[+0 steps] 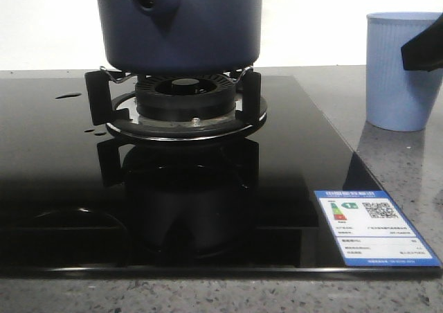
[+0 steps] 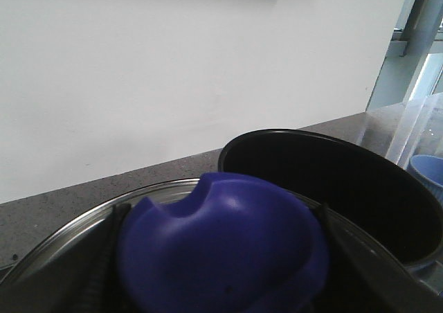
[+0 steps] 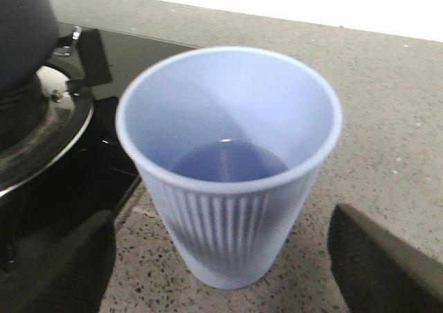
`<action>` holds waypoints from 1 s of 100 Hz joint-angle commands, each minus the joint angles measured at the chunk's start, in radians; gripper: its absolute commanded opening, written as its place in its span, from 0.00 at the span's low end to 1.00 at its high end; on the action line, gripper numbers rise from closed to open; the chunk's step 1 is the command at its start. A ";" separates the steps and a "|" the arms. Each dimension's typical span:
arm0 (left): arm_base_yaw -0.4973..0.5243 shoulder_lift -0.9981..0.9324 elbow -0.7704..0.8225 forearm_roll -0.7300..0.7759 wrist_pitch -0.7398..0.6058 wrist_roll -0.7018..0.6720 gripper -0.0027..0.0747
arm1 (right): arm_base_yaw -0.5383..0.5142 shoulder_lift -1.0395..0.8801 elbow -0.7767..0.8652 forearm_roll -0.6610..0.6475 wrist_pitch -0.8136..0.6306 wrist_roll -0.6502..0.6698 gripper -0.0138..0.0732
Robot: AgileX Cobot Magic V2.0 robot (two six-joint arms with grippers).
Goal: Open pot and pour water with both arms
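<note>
Right hand, front view: right hand (image 1: 422,50) is hovering by the cup (image 1: 401,70); pot (image 1: 178,22) is sitting on the burner (image 1: 185,105).
Left wrist view: left hand (image 2: 221,271) is gripping the lid knob (image 2: 221,247), lid off the pot (image 2: 325,181).
Right wrist view: fingers (image 3: 377,257) are standing spread around the cup (image 3: 228,161) on the worktop (image 3: 387,119); closing evenly should be avoiding a spill.

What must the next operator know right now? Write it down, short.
Left gripper: shut on the blue knob of the lid; the lid is off the pot.
Right gripper: jaws open either side of the cup, not gripping.
Pot: open, on the burner.
Cup: on the counter, water inside.
Done: lid off.
Left: grasp the cup, pour into the pot.
</note>
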 commanded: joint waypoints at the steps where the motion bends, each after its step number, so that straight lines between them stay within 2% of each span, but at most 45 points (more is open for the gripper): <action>1: -0.008 -0.026 -0.034 -0.129 0.057 0.002 0.46 | -0.004 -0.006 -0.034 0.018 -0.052 -0.024 0.81; 30: -0.008 -0.024 -0.034 -0.129 0.057 0.002 0.46 | -0.004 0.033 -0.034 0.018 -0.079 -0.031 0.81; 100: -0.008 -0.024 -0.034 -0.129 0.057 0.002 0.46 | -0.004 -0.020 -0.034 0.018 -0.083 -0.031 0.81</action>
